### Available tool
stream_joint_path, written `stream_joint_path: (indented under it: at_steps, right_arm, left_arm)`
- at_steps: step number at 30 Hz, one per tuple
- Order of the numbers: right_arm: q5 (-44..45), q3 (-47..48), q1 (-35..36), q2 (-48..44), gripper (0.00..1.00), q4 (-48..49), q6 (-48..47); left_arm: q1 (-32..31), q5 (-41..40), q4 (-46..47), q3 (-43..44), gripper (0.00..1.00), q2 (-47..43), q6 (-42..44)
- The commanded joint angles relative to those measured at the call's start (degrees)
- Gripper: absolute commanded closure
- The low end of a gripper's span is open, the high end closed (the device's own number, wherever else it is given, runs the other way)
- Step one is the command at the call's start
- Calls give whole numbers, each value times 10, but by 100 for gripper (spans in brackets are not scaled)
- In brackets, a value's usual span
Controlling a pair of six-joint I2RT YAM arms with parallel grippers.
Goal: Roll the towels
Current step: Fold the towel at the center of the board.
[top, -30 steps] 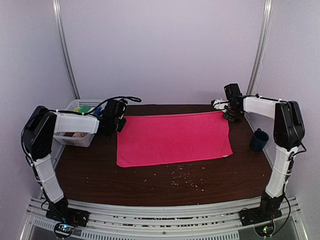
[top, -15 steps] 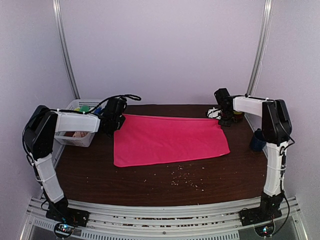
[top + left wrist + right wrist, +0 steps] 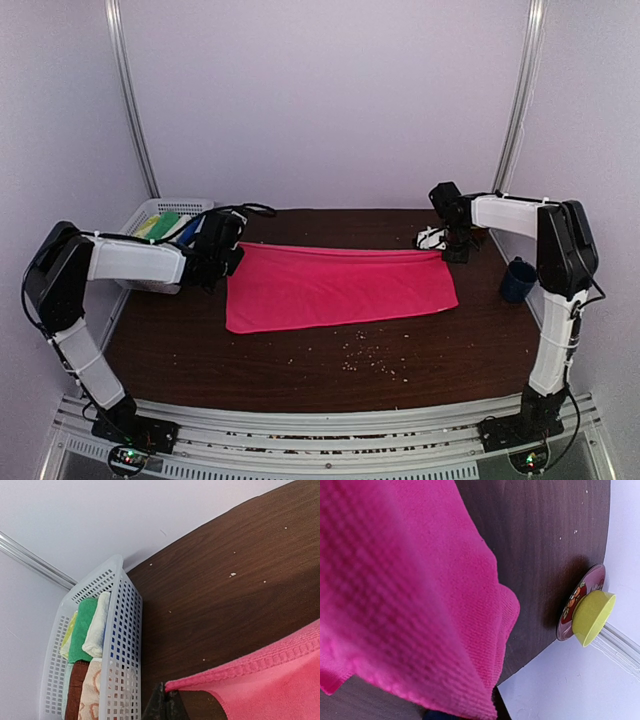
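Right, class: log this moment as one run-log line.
left gripper: shut on pink towel, far-left corner | right gripper: shut on far-right corner | basket: holds folded towels

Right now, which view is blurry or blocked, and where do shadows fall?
Right wrist: the pink towel fills most of the frame, close and soft. Left wrist: sharp, with a shadow on the table under the towel's edge. Top external: evenly lit, no glare.

Dark wooden table (image 3: 200, 350), pink towel (image 3: 340, 290) at centre, white basket (image 3: 145, 212) (far left), blue cup (image 3: 517, 280) right, crumbs (image 3: 365, 355)
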Motion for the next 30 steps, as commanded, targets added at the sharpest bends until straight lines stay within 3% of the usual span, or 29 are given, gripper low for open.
stream_joint_path:
  at_steps: [1,15,30]
  right_arm:
    - [4,-44,11,-63,100,-21,-1]
    - [17,-190,35,-146,100,-17,17]
    - [17,-260,58,-178,100,12,36]
  left_arm:
    - [-11,15,19,-29,100,-43,-18]
    - [-55,11,-78,-90,100,-99,-82]
    - [-94,53,-189,-97,100,-113,-144]
